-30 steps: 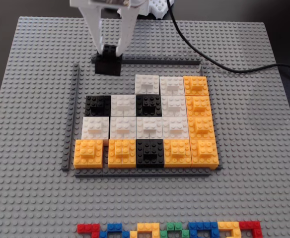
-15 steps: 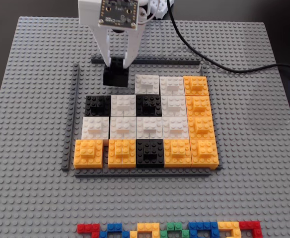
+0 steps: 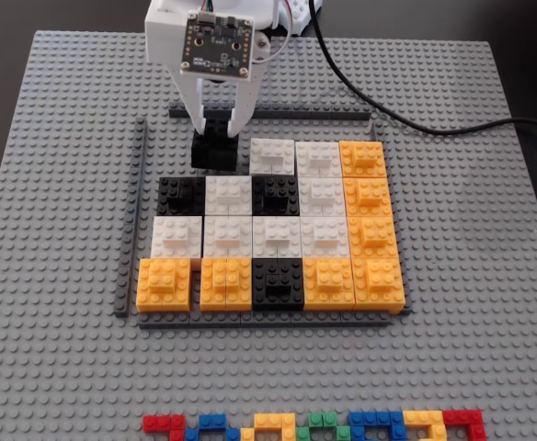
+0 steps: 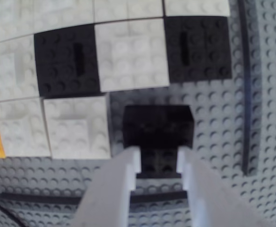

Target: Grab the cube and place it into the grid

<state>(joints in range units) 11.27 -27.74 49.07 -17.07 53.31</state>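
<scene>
Grey baseplate (image 3: 57,184), then grid (image 3: 278,230): mostly filled, top-left corner cells bare. Black cube (image 3: 212,147) over the top row's second empty cell, just left of a white block (image 3: 272,154). Probably still slightly raised, not seated. White jaws (image 4: 158,158) clamped on cube's small top brick, cube directly below. Left: lower, press in, release.

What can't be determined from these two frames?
- Whether the cube is seated on the baseplate or held above it: neither the fixed nor the wrist view shows its underside.
- The gripper contact faces: wrist view, fingers hide them.
- The arm beyond the gripper: cut off by the fixed view's top edge.
- The row of small coloured bricks: cropped by the bottom edge.
- Part of the grid: outside the wrist view.
</scene>
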